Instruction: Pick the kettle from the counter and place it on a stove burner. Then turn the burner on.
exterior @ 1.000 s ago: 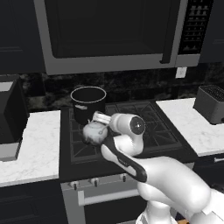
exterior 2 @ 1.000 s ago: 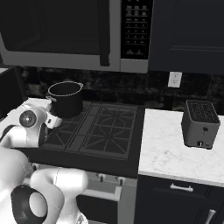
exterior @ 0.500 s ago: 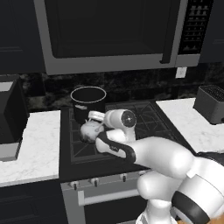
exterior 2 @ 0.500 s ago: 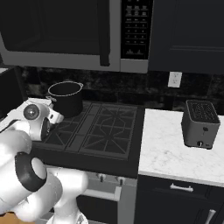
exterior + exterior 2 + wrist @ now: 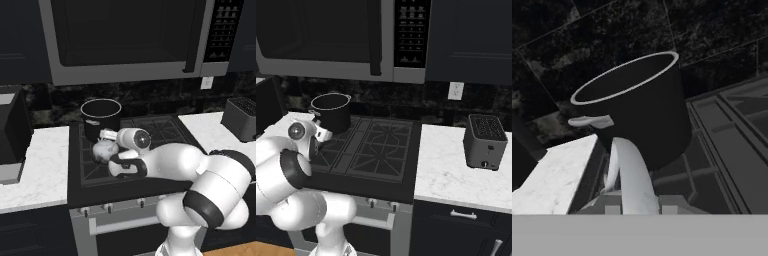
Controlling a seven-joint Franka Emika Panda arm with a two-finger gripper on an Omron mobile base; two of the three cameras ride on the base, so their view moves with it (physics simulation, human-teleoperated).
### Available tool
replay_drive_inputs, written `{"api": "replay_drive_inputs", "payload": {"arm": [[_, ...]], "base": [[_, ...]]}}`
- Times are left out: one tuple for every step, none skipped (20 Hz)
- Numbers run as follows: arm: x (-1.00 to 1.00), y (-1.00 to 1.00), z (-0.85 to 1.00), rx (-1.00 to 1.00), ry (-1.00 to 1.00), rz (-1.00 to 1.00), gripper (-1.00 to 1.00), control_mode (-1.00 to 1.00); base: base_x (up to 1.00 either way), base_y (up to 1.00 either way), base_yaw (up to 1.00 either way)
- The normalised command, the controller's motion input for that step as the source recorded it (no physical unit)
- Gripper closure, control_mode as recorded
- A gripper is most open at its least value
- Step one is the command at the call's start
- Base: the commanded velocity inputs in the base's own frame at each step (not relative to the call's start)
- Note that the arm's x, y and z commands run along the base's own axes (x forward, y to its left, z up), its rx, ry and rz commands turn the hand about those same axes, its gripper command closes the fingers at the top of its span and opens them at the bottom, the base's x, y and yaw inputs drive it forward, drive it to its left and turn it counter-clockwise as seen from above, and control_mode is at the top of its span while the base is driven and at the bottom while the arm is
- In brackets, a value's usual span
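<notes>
The black cooktop with cast-iron grates (image 5: 150,132) sits between two stretches of flat white marble-look surface (image 5: 37,160), and at its rear left corner stands the large black cylindrical pot with a pale rim (image 5: 101,119). Just in front of that pot, over the front left stove burner (image 5: 97,167), a square of black grate, hangs the small squat silvery-grey metal kettle (image 5: 105,151). It is off the surface and above the cooktop's left side. Whether its base already touches the grate cannot be told from the base views.

The white arm's hand (image 5: 111,137) is closed on the kettle by its broad arched band handle (image 5: 629,172), which in the hand view rises as a pale loop right between the fingertips. The grey tips themselves show on either side of it, and the hold is judged from the kettle hanging under the wrist.

The step in hand looks like setting the kettle down on the burner. To do it well, the hand should lower straight down with the kettle level. The base should meet the grate prongs squarely over the centre, not on the edge next to the surface. The pot is very near, so any drift toward the back risks a knock. The hand should release only once the kettle's weight rests on the grate, then lift clear of the handle before going for the stove knobs (image 5: 122,205) at the front.
</notes>
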Motion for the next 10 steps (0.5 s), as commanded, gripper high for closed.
{"api": "replay_drive_inputs", "payload": {"arm": [[0.26,0.12,-0.15,-0.05,-0.01,0.00,1.00,-1.00],[0.26,0.11,-0.15,-0.05,-0.01,0.00,1.00,-1.00],[0.27,0.11,-0.15,-0.05,-0.01,0.00,1.00,-1.00],[0.28,0.12,-0.15,-0.05,-0.01,0.00,1.00,-1.00],[0.29,0.13,-0.15,-0.05,-0.01,0.00,1.00,-1.00],[0.29,0.14,-0.15,-0.05,-0.01,0.00,1.00,-1.00],[0.31,0.15,-0.14,-0.05,0.00,0.00,1.00,-1.00],[0.31,0.14,-0.14,-0.05,0.00,0.00,1.00,-1.00],[0.31,0.16,-0.14,-0.05,0.00,0.00,1.00,-1.00],[0.31,0.18,-0.15,-0.06,0.00,0.00,1.00,-1.00]], "base": [[0.00,0.00,0.00],[0.00,0.00,0.00],[0.00,0.00,0.00],[0.00,0.00,0.00],[0.00,0.00,0.00],[0.00,0.00,0.00],[0.00,0.00,0.00],[0.00,0.00,0.00],[0.00,0.00,0.00],[0.00,0.00,0.00]]}}
